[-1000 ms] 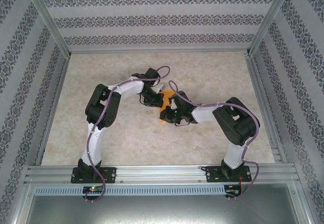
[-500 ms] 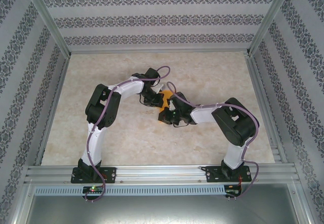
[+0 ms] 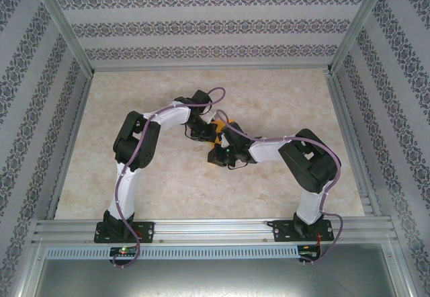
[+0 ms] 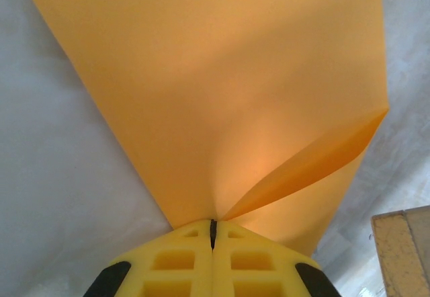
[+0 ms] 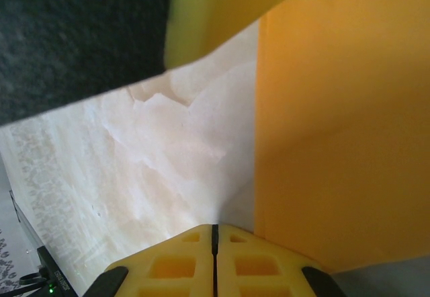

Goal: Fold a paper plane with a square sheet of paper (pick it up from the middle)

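Note:
The square sheet of paper (image 4: 222, 89) is bright orange and partly folded, with a flap standing up on its right side. My left gripper (image 4: 213, 223) is shut on its near point, and the sheet fans out ahead of the jaws. From above, the paper (image 3: 219, 133) lies mid-table, mostly hidden between my left gripper (image 3: 203, 136) and right gripper (image 3: 220, 154). My right gripper (image 5: 215, 228) is shut with nothing visible between its jaws. Its tips rest at the table just left of the straight edge of the paper (image 5: 342, 122). No paper plane shape shows.
The marbled tabletop (image 3: 282, 102) is boxed in by patterned walls and aluminium posts (image 3: 64, 31), with a metal rail (image 3: 215, 230) along the near edge. The left arm's yellow finger (image 5: 201, 15) and black body (image 5: 67, 35) are close beside my right gripper.
The right arm has shifted slightly left, bringing its gripper closer to the left gripper over the paper. The left arm has stayed put with its hold on the sheet.

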Tool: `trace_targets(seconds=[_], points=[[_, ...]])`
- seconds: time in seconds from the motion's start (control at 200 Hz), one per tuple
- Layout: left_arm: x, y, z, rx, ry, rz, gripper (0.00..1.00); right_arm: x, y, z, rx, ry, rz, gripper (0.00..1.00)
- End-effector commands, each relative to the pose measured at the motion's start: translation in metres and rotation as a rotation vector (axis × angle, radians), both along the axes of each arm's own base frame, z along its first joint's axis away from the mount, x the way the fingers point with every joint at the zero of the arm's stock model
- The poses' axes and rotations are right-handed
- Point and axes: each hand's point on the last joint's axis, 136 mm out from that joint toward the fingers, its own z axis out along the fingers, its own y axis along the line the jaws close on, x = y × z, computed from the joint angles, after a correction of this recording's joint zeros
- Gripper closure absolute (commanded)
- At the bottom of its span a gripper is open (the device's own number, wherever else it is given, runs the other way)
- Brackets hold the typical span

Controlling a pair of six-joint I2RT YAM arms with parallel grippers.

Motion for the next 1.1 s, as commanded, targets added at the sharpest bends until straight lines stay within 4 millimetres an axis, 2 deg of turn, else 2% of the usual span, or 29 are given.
trace_targets(seconds=[0.0,0.095,0.19,0.375,0.525,0.749,0.959,1.094], points=[[-0.025,0.032,-0.065,0.177,0.112,-0.012,1.00,-0.019,-0.002,-0.009,-0.055,0.045,0.052,0.93],[-0.024,0.031,-0.064,0.175,0.106,-0.015,1.00,-0.005,-0.001,0.021,0.009,-0.012,0.029,0.92],[-0.024,0.031,-0.063,0.177,0.102,-0.016,1.00,0.012,-0.014,0.039,0.028,-0.061,-0.022,0.93],[-0.020,0.029,-0.059,0.173,0.090,-0.015,1.00,0.045,-0.047,0.038,0.016,-0.085,-0.117,0.94],[-0.018,0.028,-0.056,0.170,0.084,-0.015,1.00,0.075,-0.060,0.041,0.021,-0.120,-0.156,0.94],[-0.014,0.028,-0.051,0.173,0.070,-0.015,1.00,0.100,-0.070,0.020,0.004,-0.099,-0.169,0.94],[-0.011,0.027,-0.044,0.172,0.056,-0.010,1.00,0.098,-0.089,-0.011,-0.078,-0.049,-0.181,0.94],[-0.010,0.028,-0.043,0.180,0.053,-0.010,0.99,0.092,-0.098,-0.022,-0.128,-0.031,-0.184,0.94]])
